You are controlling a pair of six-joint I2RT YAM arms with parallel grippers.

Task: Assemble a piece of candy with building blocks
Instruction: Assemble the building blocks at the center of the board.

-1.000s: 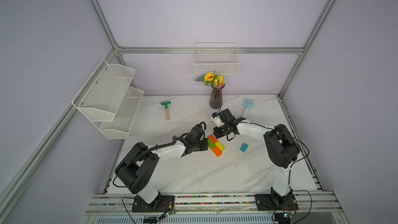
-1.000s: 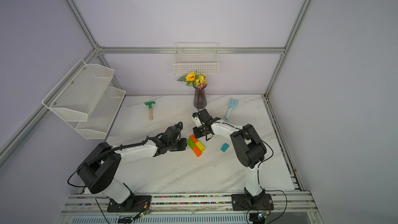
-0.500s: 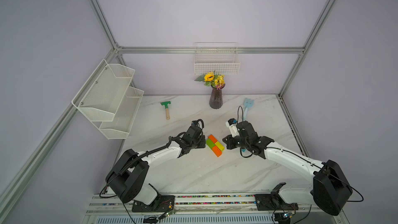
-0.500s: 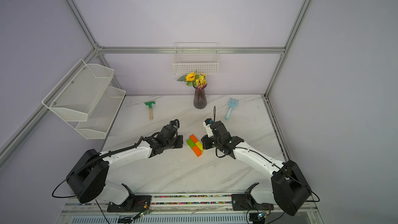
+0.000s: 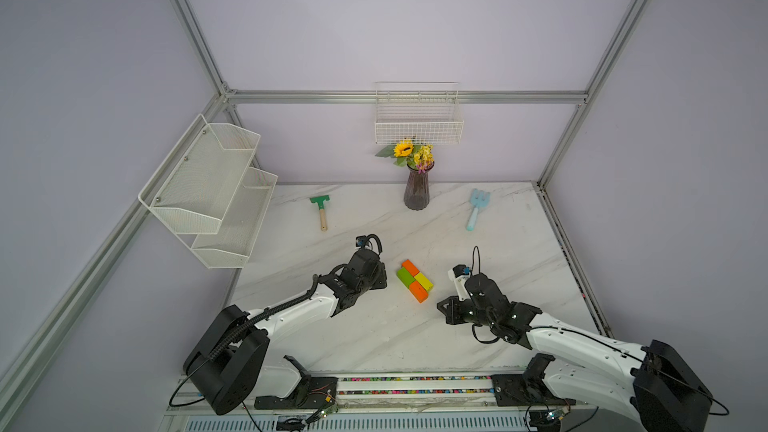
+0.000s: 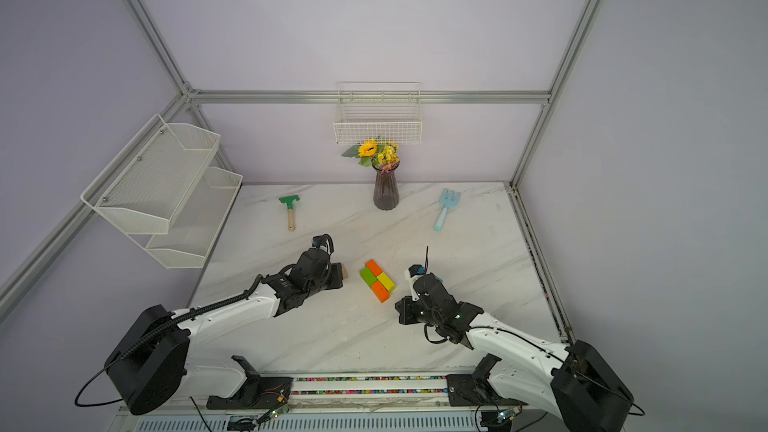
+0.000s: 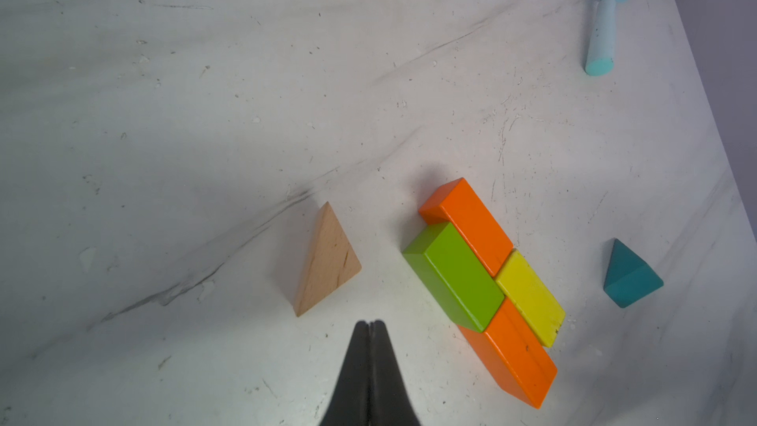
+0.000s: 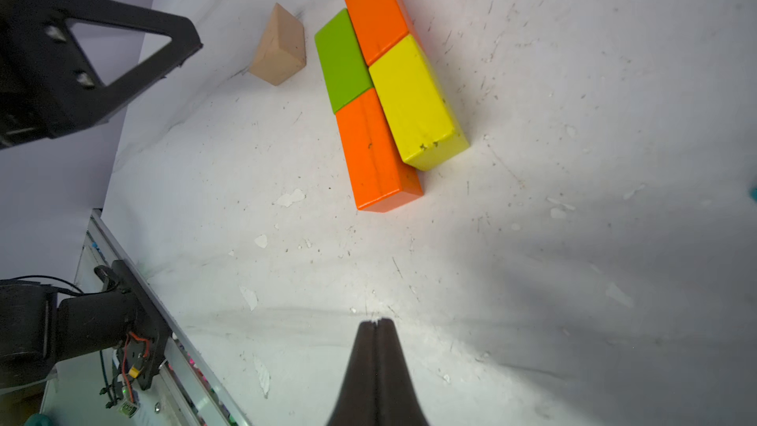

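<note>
Four building blocks lie together in a staggered rectangle [image 5: 414,280] [image 6: 377,280] mid-table: an orange block [image 7: 471,223], a green one [image 7: 458,272], a yellow one [image 7: 530,297] and a second orange one [image 7: 516,354]. A tan triangle [image 7: 327,264] [image 6: 344,271] lies apart on their left. A teal triangle [image 7: 628,276] lies apart on their right, hidden under my right arm in both top views. My left gripper [image 7: 370,323] [image 5: 381,282] is shut and empty, just short of the tan triangle. My right gripper [image 8: 375,321] [image 5: 444,310] is shut and empty, on the near side of the blocks.
A vase of flowers [image 5: 417,193] stands at the back. A green-headed rake [image 5: 320,209] lies at the back left and a light blue fork [image 5: 476,211] at the back right. A wire basket [image 5: 417,122] hangs on the back wall, mesh shelves [image 5: 208,189] on the left wall.
My right arm has swung from the far side of the blocks to their near right side, now covering the teal triangle in the top views. My left arm has drawn back slightly.
</note>
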